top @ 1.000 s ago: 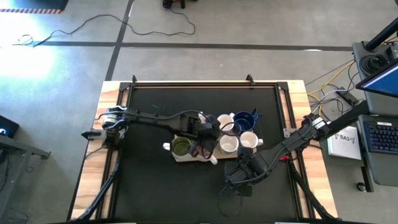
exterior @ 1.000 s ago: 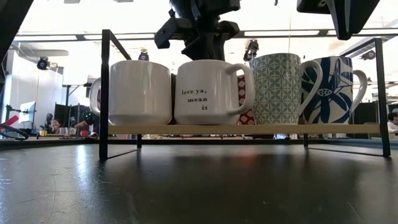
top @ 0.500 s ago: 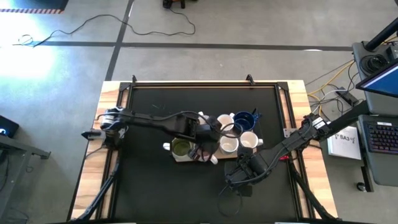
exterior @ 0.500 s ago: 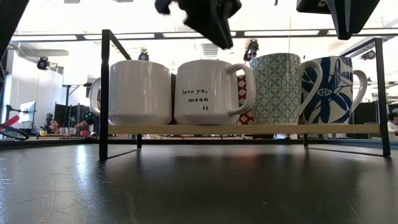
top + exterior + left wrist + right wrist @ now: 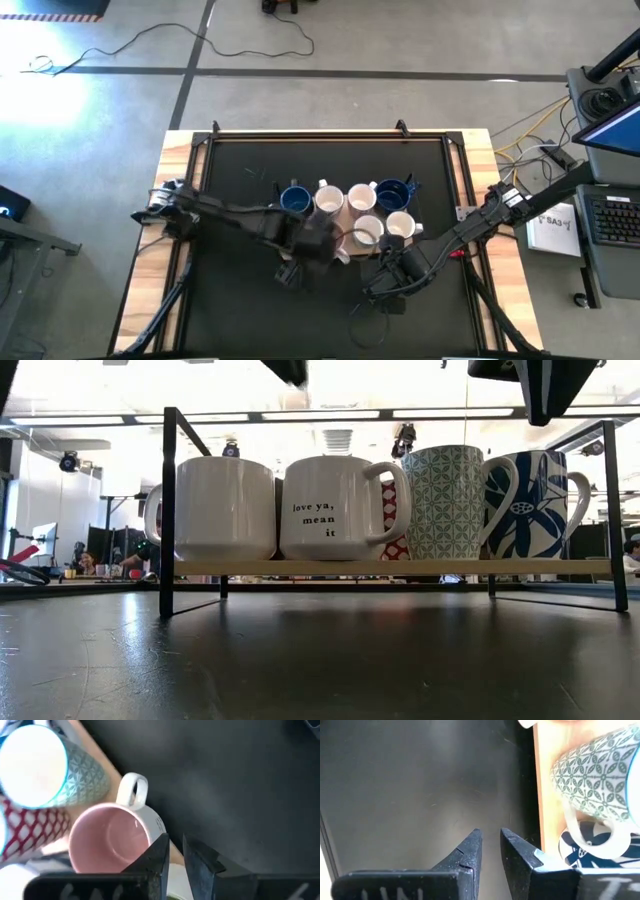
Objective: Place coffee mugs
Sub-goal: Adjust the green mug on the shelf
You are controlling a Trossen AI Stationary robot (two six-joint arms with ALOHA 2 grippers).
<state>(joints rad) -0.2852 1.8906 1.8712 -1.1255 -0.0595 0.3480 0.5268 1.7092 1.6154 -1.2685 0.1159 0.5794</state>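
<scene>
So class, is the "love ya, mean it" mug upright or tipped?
Upright: the white mug stands on its base on the wooden board, rim level, lettering straight.

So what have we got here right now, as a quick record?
Mugs: clustered on a wooden board, mid-table
Front row: plain white mug, lettered mug, green patterned mug, blue flowered mug
Left tool: close by the lettered mug, fingers slightly apart, empty
Right tool: over the black table beside the board, fingers slightly apart, empty
</scene>
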